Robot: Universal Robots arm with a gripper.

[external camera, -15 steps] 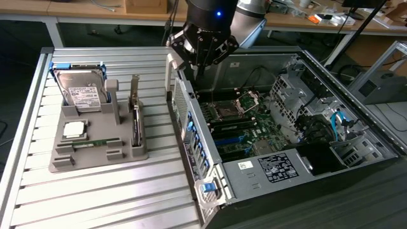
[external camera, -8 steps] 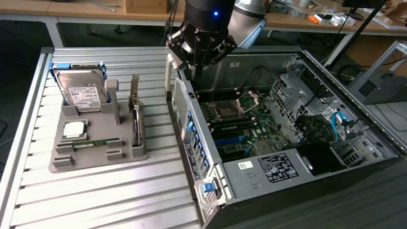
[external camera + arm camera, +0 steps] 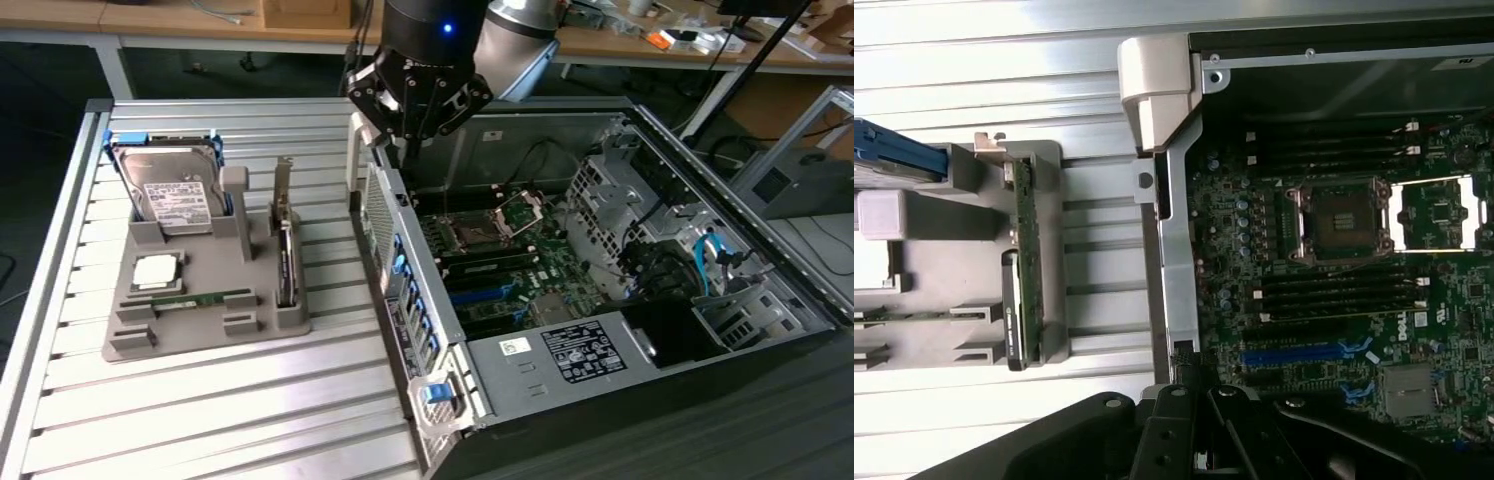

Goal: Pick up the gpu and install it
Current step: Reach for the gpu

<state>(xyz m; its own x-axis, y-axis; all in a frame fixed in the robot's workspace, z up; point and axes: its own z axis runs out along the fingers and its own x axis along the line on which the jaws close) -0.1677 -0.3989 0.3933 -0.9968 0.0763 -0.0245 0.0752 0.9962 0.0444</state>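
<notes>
The gpu (image 3: 284, 245) stands on its long edge in a slot on the right side of the grey holder tray (image 3: 200, 335), its silver end bracket pointing up at the far end. In the wrist view the gpu (image 3: 1026, 270) is a thin green and black strip at the tray's right edge. My gripper (image 3: 404, 150) hangs over the far left wall of the open computer case (image 3: 534, 370), to the exterior view's right of the gpu and apart from it. The gripper (image 3: 1199, 410) is shut with nothing in it. The motherboard (image 3: 1334, 290) lies exposed inside the case, blue expansion slots (image 3: 1304, 352) near the gripper.
The tray also carries a silver hard drive (image 3: 174, 195) with a white label, a CPU (image 3: 156, 268) and a green RAM stick (image 3: 200, 298). The slatted metal table (image 3: 200, 420) spreads around the tray. Drive cages and cables (image 3: 667, 240) crowd the case's right side.
</notes>
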